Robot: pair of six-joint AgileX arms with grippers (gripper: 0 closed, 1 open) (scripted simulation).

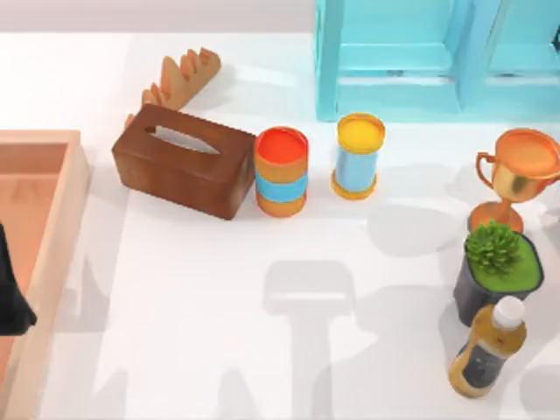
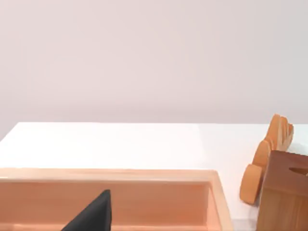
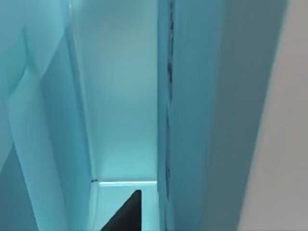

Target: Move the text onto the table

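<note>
Looking down, your left gripper (image 1: 10,297) sits at the table's (image 1: 219,332) left edge over the wooden tray (image 1: 61,227); finger state: cannot tell. Farther back stand the tissue box (image 1: 184,162) and two cans. Your right wrist view faces the turquoise shelf (image 3: 120,96).

A plain pale wall (image 2: 154,57) rises behind; a turquoise shelf unit (image 1: 411,61) stands there.

Broad white table (image 1: 219,297), flat, perhaps matte, its middle bare.
</note>
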